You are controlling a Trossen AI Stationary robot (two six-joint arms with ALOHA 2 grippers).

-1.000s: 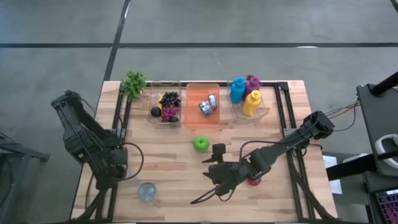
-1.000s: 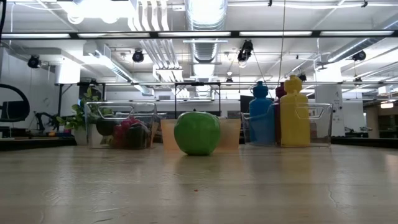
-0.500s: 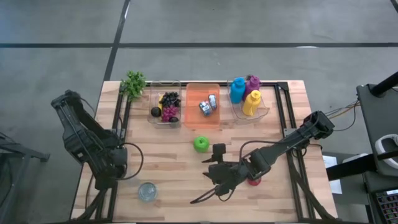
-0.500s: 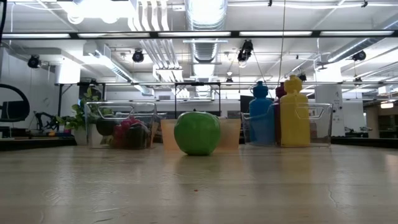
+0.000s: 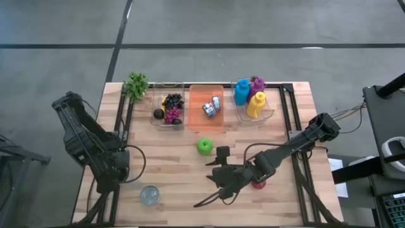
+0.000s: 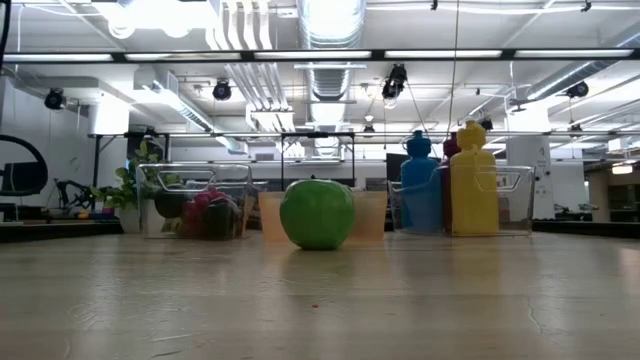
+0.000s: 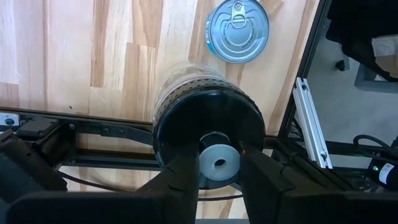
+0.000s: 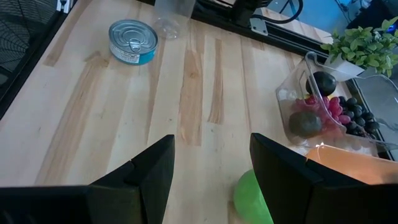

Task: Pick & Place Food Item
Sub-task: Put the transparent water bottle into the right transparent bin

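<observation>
High view: right gripper (image 5: 221,182) hovers near the green apple (image 5: 204,146), not touching; left gripper (image 5: 118,166) is closing on the knob of a black-topped container at the table's left edge.

Low view: apple sits alone on the wooden table (image 6: 320,300), in front of the bins.

Right wrist view: jaws about half open, apple just ahead, offset toward one finger. Centre it between the fingers before descending.

Left wrist view: jaws probably parted, partly hidden.
</observation>
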